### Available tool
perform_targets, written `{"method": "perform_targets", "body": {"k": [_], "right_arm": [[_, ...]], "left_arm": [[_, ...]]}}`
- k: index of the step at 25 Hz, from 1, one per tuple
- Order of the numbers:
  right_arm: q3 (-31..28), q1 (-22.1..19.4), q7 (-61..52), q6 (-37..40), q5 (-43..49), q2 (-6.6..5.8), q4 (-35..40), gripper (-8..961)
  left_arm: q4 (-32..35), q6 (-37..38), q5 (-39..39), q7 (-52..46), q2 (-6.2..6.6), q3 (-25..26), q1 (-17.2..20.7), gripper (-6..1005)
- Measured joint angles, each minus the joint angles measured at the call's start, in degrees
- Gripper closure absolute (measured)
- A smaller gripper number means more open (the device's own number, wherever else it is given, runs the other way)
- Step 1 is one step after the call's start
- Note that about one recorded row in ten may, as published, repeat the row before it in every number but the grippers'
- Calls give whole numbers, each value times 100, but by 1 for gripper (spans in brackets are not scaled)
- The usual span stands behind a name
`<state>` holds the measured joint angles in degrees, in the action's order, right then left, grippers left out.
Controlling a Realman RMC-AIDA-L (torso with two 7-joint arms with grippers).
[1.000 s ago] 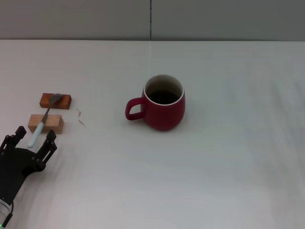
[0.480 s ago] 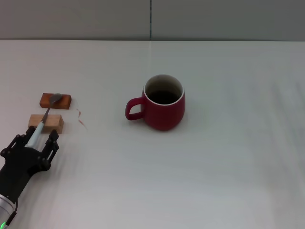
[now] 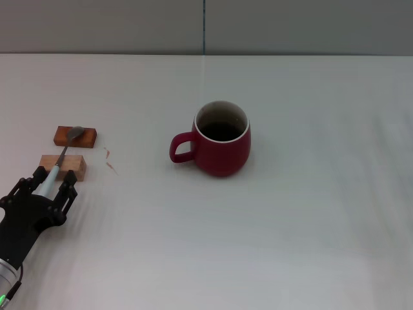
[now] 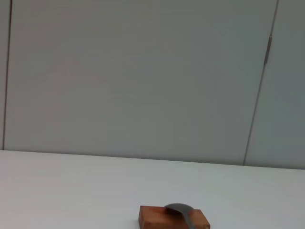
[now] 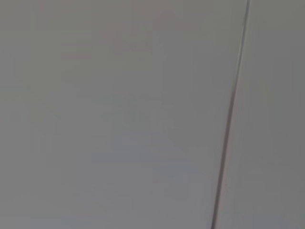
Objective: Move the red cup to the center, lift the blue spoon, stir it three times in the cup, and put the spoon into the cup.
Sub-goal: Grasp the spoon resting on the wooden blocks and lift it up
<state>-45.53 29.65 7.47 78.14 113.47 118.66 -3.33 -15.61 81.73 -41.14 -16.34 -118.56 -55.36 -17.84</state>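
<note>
The red cup [image 3: 222,139] stands upright near the table's middle, its handle pointing to my left. The blue spoon [image 3: 59,163] lies across two small wooden blocks at the left. Its grey bowl rests on the darker far block [image 3: 75,136] and its pale handle crosses the lighter near block [image 3: 62,166]. My left gripper [image 3: 44,190] is open, with a finger on each side of the handle's near end. The left wrist view shows the spoon's bowl [image 4: 179,209] on the dark block [image 4: 157,217]. My right gripper is out of view.
A small reddish scrap [image 3: 110,161] lies on the white table [image 3: 290,226] just right of the blocks. A grey wall [image 3: 206,26] runs behind the table's far edge. The right wrist view shows only that wall.
My left gripper has moved forward toward the blocks, so the spoon's handle end now lies between its fingers. The cup and the spoon have not moved.
</note>
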Motion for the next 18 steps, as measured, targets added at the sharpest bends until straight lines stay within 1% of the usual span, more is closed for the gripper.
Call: {"method": "perform_targets", "body": {"k": [15,18], "right_arm": [[1,-4,0,0,3,0,-1,259],[1,-4,0,0,7,0,-1,258]], "left_arm": [[39,-34,43,0,-1,-1,21,522],[63,-38,45,0,-5,-1,26,562]]}}
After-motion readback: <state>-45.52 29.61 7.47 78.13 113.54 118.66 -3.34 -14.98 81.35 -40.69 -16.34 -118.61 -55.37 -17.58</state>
